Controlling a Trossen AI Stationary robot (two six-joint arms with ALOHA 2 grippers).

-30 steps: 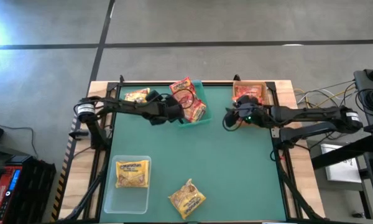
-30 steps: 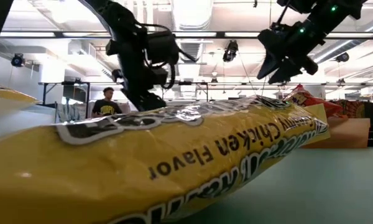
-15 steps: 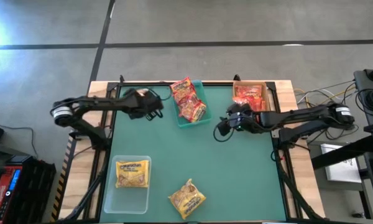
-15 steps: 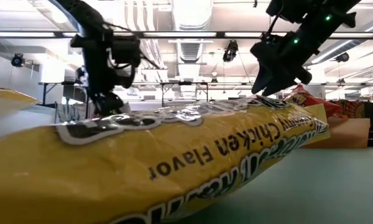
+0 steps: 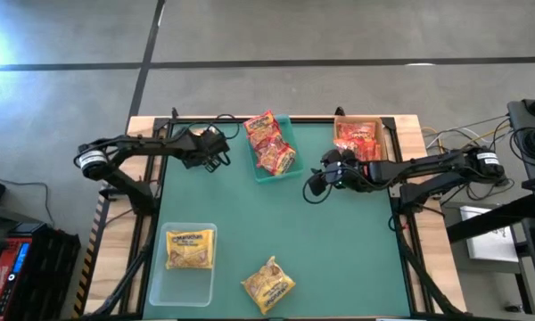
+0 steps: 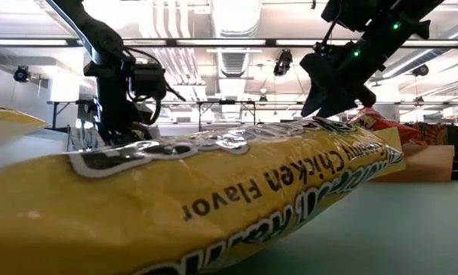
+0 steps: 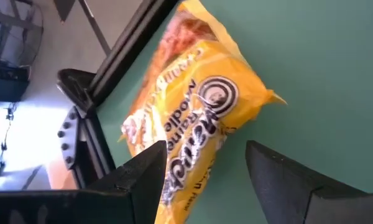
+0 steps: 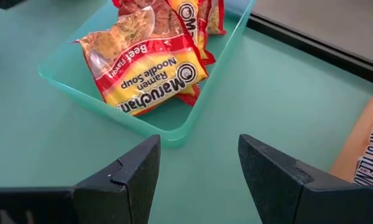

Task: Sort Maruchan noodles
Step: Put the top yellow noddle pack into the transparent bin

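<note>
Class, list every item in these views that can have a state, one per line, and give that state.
Left gripper: open, above a yellow packet lying flat at the mat's far left edge.
Right gripper: open, empty, beside the teal bin.
Teal bin: holds red packets, piled and tilted.
Tan bin: holds red packets.
Clear bin: holds one yellow packet.
Loose yellow packet: flat on the mat.

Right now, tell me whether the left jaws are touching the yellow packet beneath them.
Cannot tell. The left wrist view shows the left gripper open over the yellow noodle packet, but no clear gap or contact; in the high view the arm hides it.
</note>
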